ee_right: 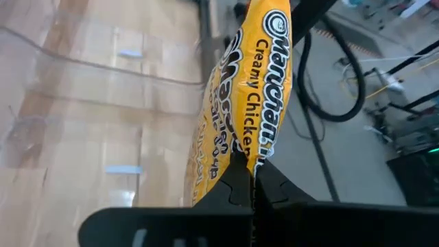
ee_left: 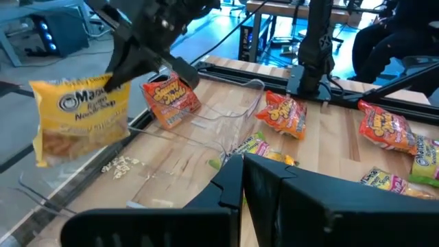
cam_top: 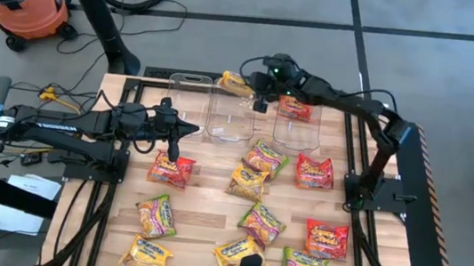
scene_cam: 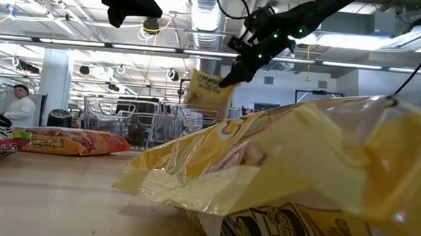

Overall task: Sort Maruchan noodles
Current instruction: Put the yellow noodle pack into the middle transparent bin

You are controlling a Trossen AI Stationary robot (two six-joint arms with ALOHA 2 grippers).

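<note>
Now yellow packet (cam_top: 235, 83) in right tool (cam_top: 260, 99)

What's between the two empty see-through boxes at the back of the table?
Nothing. In the high view, the left clear bin sits right against the middle clear bin.

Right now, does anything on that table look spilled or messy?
Yes. Pale crumbs, like broken noodle bits, lie scattered in a clear bin, below the yellow packet that the right gripper holds up. Packets elsewhere lie loosely scattered.
</note>
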